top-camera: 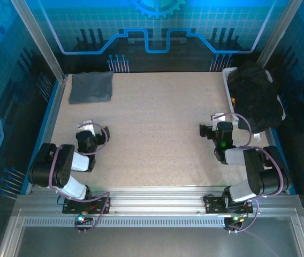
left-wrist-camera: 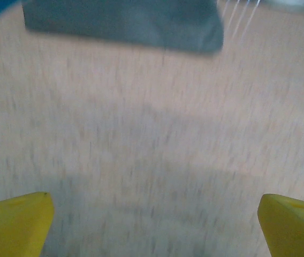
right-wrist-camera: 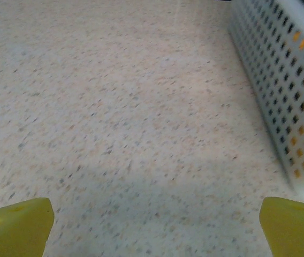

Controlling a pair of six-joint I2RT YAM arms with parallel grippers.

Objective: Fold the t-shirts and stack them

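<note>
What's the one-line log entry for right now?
left gripper: open, empty | right gripper: open, empty | grey shirt: folded, far left | black shirts: heaped in basket

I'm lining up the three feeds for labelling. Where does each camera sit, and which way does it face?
Top: above and behind the arms, looking down on the table; left arm and right arm both show.
Left wrist: low over the table, facing the folded blue-grey shirt ahead; the left jaws show, open.
Right wrist: low, facing along the table beside the white basket; the right jaws show, open.
Shared: top and left wrist both show that shirt; top and right wrist, the basket.
</note>
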